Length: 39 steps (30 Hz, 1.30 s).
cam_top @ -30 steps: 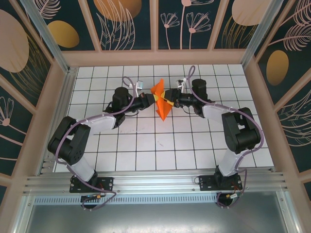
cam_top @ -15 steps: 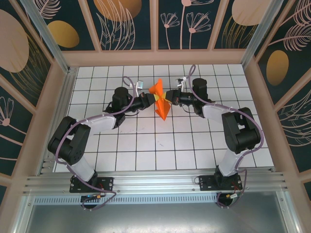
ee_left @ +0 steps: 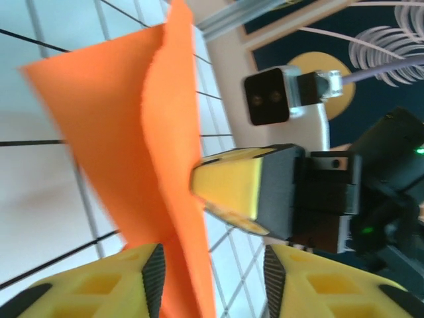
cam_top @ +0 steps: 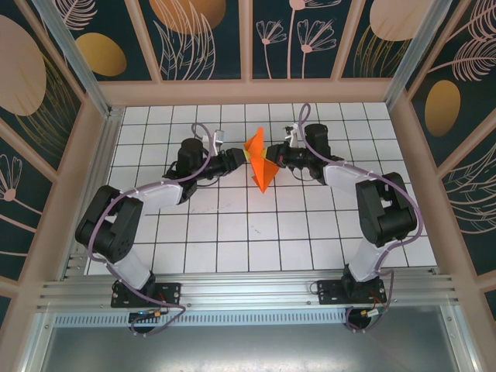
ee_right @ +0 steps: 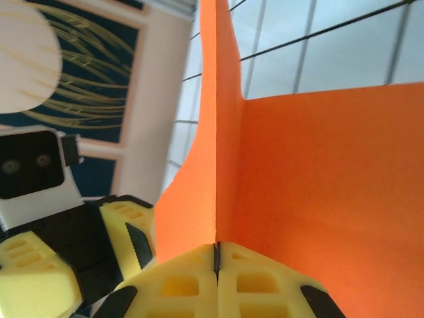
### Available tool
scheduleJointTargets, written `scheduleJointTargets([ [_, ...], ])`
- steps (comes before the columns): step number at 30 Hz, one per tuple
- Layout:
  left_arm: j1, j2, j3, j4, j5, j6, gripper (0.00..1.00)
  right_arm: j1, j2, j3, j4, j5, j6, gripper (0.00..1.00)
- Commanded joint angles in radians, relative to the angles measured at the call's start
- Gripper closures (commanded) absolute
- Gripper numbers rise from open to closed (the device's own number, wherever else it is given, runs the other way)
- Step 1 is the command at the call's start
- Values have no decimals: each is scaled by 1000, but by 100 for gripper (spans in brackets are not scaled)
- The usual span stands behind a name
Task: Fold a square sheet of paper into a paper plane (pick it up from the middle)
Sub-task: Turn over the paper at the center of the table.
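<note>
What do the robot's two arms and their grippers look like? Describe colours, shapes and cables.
The left arm and right arm have bulky black joints, white links and looping lilac cables. The fingers are yellow, hollow-celled blocks with black pads. A small black camera rides each wrist.

On my left wrist camera the folded sheet of thin bright orange paper [ee_left: 126, 126] is blurred up close and runs off the top and bottom edges. The yellow fingers of my left gripper [ee_left: 213, 275] are cut off below. On my right wrist camera the sheet's pinched edge is hidden between the closed pads of my right gripper [ee_right: 216, 255]. From above, my fingertips are too small to judge.
</note>
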Motion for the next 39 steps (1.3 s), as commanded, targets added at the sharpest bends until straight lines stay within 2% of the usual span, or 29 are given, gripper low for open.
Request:
scheduleJointTargets([
  [1,35,-64,4,-193,-127,110,50,-6,-44,104,-284,250,-196,100],
  [3,47,-85,13,-318,-237,165,46,-4,-39,160,-422,408,-267,100],
  [6,60,-105,31,-479,-428,213,42,18,-31,233,-591,719,-368,100],
  [9,70,-116,43,-567,-549,234,37,60,-3,314,-720,1047,-435,100],
  [14,128,-138,33,-580,-552,216,34,148,120,456,-873,1584,-507,100],
  [18,190,-150,18,-567,-509,193,33,198,254,542,-946,1870,-525,100],
  [21,230,-159,-2,-540,-458,177,33,207,348,585,-995,1962,-514,100],
  [24,253,-170,-16,-528,-436,170,33,243,410,621,-1043,1979,-486,100],
  [29,268,-174,-27,-523,-422,171,32,305,481,646,-1058,1970,-489,100],
  [39,288,-199,-37,-538,-442,165,32,429,582,702,-1101,1873,-436,99],
])
